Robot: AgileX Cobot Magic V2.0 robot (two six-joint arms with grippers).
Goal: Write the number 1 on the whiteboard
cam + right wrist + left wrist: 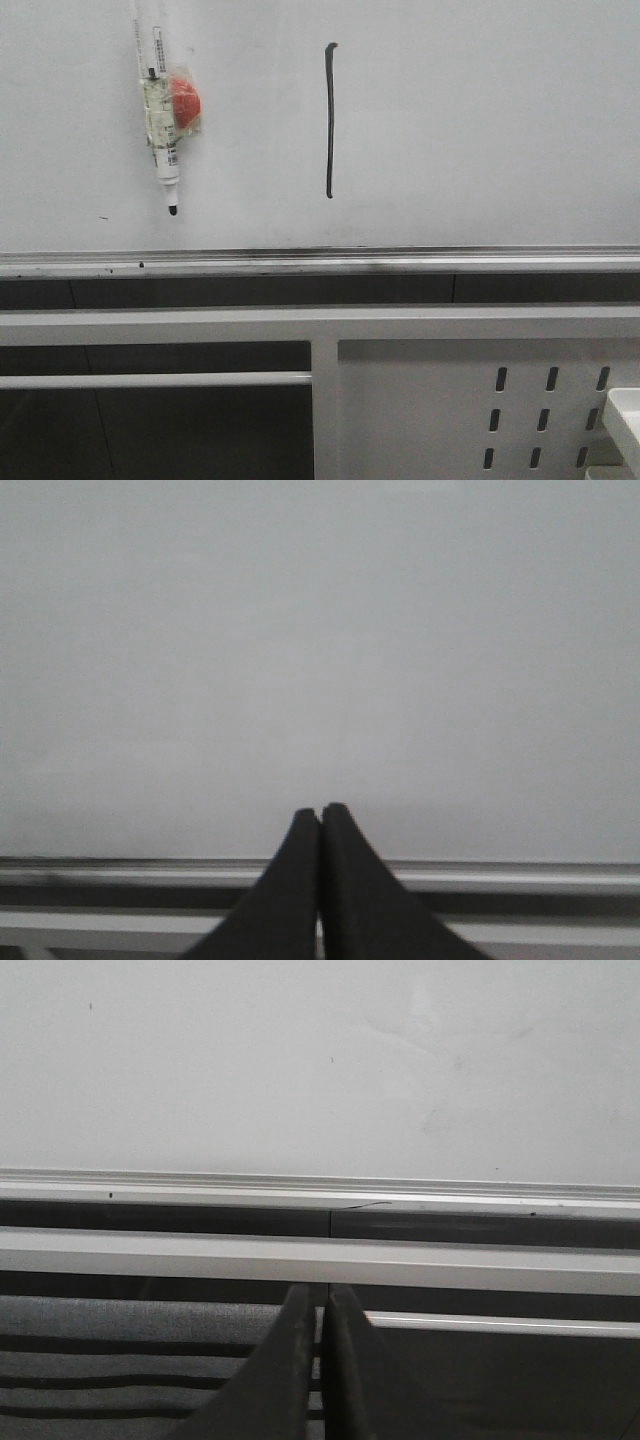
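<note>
The whiteboard (480,130) fills the upper half of the front view, with a silver rail (320,262) along its lower edge. The number 1 (330,120) is a thin black vertical stroke with a small hook at its top, near the board's middle. A marker (163,130) with a black tip hangs on the board to the left of the stroke, beside a red-orange piece (186,100). Neither arm shows in the front view. My left gripper (321,1295) is shut and empty, facing the board (320,1060). My right gripper (320,813) is shut and empty before the bare board (320,630).
Below the rail runs a grey frame bar (320,325). A white perforated metal panel (480,410) stands at the lower right. A white tray corner (625,420) shows at the right edge. Small dark specks mark the board (103,217).
</note>
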